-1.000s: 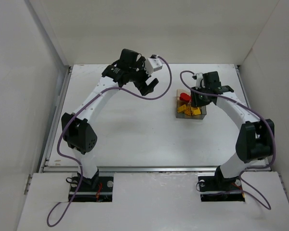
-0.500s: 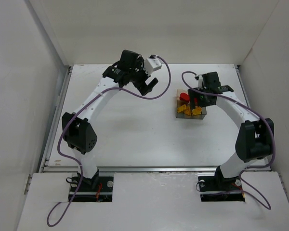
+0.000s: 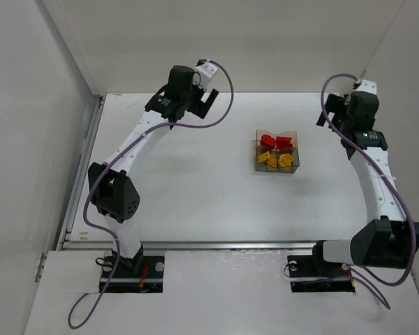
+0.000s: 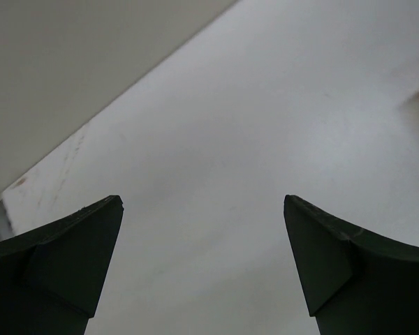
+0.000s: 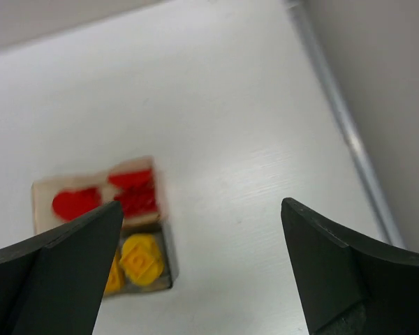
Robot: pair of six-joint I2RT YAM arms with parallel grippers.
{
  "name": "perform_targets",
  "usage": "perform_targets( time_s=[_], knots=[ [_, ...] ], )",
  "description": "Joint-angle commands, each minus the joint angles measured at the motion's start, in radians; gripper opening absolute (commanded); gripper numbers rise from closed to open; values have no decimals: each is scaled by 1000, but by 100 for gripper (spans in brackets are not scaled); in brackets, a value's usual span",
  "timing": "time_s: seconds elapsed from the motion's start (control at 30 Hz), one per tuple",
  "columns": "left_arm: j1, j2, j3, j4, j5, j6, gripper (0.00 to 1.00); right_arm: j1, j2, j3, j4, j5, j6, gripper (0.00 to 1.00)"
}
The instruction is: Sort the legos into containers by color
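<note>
White table (image 3: pixel 195 174) — containers (image 3: pixel 297 162) (red legos (image 3: pixel 274 142), yellow legos (image 3: pixel 276 160))

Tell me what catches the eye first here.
The bright spot of colour right of centre on the table: red legos in the tan tray and yellow legos in the adjoining clear tray. The left gripper and right gripper hang open and empty toward the far corners, away from it.
</note>
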Motion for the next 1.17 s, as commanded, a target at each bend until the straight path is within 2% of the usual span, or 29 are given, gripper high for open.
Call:
perform_targets(
  time_s=[0.0,0.03,0.13,0.2,0.33,1.13],
  knots=[
    [53,-68,-5,201,-375,-144,100,-60,-56,-22,147,244,152,100],
    [62,-68,-5,221,-497,-164,100,-60,-65,-31,161,427,178,100],
    [135,-68,20,249,-617,-239,100,-69,-104,-74,236,724,226,100],
    [166,-57,75,217,-628,-284,100,-80,-125,-90,266,782,235,100],
    [215,-48,123,173,-618,-356,100,-111,-162,-90,287,782,244,100],
    [216,-48,114,154,-569,-346,100,-111,-190,-61,287,790,275,100]
  ],
)
